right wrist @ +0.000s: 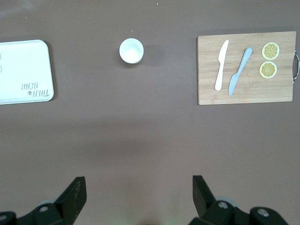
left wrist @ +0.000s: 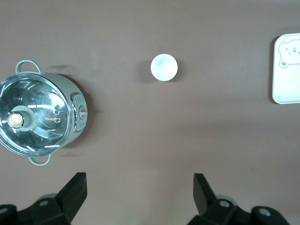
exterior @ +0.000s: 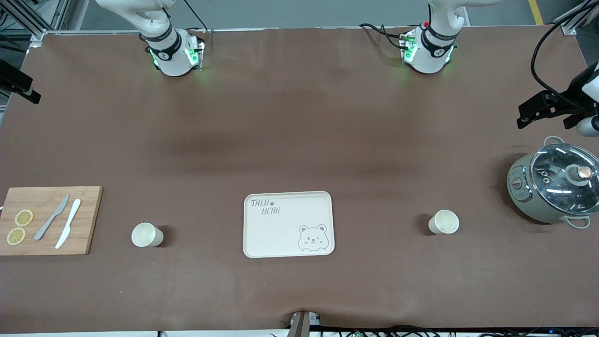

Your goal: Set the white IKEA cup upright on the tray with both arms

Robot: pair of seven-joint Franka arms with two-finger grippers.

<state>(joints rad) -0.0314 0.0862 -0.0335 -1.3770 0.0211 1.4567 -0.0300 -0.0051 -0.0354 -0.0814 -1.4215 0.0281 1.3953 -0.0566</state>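
Observation:
The cream tray [exterior: 288,224] with the bear drawing lies flat mid-table, nearer the front camera. One white cup [exterior: 443,222] stands upright toward the left arm's end and shows in the left wrist view [left wrist: 164,67]. A second white cup [exterior: 147,235] stands upright toward the right arm's end and shows in the right wrist view [right wrist: 131,50]. My left gripper [left wrist: 139,180] is open and empty, high over bare table beside the pot [exterior: 543,122]. My right gripper [right wrist: 138,183] is open and empty, high over bare table at its end [exterior: 18,86].
A grey-green pot with a glass lid [exterior: 554,185] stands at the left arm's end, beside that cup. A wooden cutting board [exterior: 49,220] with two knives and two lemon slices lies at the right arm's end. Brown cloth covers the table.

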